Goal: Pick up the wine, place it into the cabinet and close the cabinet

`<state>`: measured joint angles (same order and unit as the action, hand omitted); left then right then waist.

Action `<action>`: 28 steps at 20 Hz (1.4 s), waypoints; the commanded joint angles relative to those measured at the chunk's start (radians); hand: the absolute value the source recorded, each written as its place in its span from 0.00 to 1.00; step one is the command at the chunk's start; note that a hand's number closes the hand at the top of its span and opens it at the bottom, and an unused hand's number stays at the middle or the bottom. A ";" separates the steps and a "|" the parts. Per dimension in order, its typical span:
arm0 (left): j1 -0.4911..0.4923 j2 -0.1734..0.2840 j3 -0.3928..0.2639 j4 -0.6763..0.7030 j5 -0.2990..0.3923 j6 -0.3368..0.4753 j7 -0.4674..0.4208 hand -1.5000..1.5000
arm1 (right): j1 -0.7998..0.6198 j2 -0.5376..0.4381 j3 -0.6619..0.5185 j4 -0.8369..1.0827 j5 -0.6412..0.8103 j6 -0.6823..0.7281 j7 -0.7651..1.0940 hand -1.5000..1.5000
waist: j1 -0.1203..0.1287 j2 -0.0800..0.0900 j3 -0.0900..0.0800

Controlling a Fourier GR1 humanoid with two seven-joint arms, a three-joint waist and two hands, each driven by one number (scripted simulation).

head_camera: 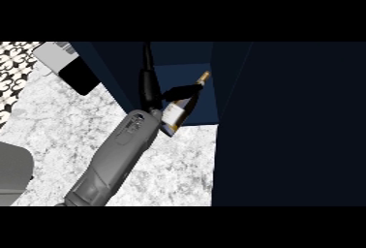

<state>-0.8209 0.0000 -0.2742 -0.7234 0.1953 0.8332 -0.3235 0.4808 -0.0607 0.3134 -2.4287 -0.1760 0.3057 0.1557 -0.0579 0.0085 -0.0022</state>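
Head view: robot hand (pixel 159 94) open at the wine (pixel 175 112).

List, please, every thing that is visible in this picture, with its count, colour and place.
wine bottle: one, dark glass, white label, gold top; tilted at the cabinet opening, neck pointing inward.
cabinet: one, dark blue; top centre, interior open.
cabinet door: one, dark navy; fills the right side.
counter: one, white-grey marble; left and centre.
appliance: one, grey and black; upper left.
patterned wall: black and white; far left.
grey object: one; lower left edge, cannot tell what.
forearm: one, grey; rising from below.
hand: one, black; on the bottle.
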 commanded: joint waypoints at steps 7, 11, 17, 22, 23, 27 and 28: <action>0.074 0.000 -0.094 -0.147 0.072 -0.073 -0.023 0.00 | -0.030 -0.023 -0.018 -0.165 -0.029 -0.077 0.135 0.00 | 0.050 -0.010 0.002; 0.170 0.000 -0.116 -0.271 0.074 -0.140 -0.031 0.00 | -0.022 -0.010 0.004 -0.160 0.009 -0.098 0.118 0.00 | 0.055 -0.012 0.002; 0.366 0.028 -0.200 -0.548 0.066 -0.129 0.037 0.00 | 0.078 -0.036 0.056 -0.201 0.059 -0.092 0.076 0.00 | 0.057 -0.017 0.002; 0.508 0.127 -0.261 -0.784 0.039 -0.170 0.131 0.00 | 0.016 -0.043 0.025 -0.149 0.065 -0.101 0.084 0.00 | 0.062 -0.014 0.002; 0.530 0.177 -0.260 -0.852 0.045 -0.190 0.154 0.00 | 0.083 -0.026 0.088 -0.165 0.124 -0.118 0.064 0.00 | 0.060 -0.018 0.002; 0.643 0.246 -0.255 -0.979 0.023 -0.208 0.168 0.00 | -0.032 -0.072 -0.069 -0.135 0.001 -0.093 0.093 0.00 | 0.065 -0.011 0.003; 0.629 0.268 -0.217 -0.987 0.042 -0.229 0.179 0.00 | 0.064 -0.079 -0.012 -0.240 0.031 -0.098 0.115 0.00 | 0.056 -0.013 0.002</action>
<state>-0.2489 0.1969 -0.5180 -1.6008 0.2369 0.6335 -0.1867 0.4883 -0.1066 0.3158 -2.4858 -0.1004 0.2086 0.1934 0.0029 -0.0053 0.0002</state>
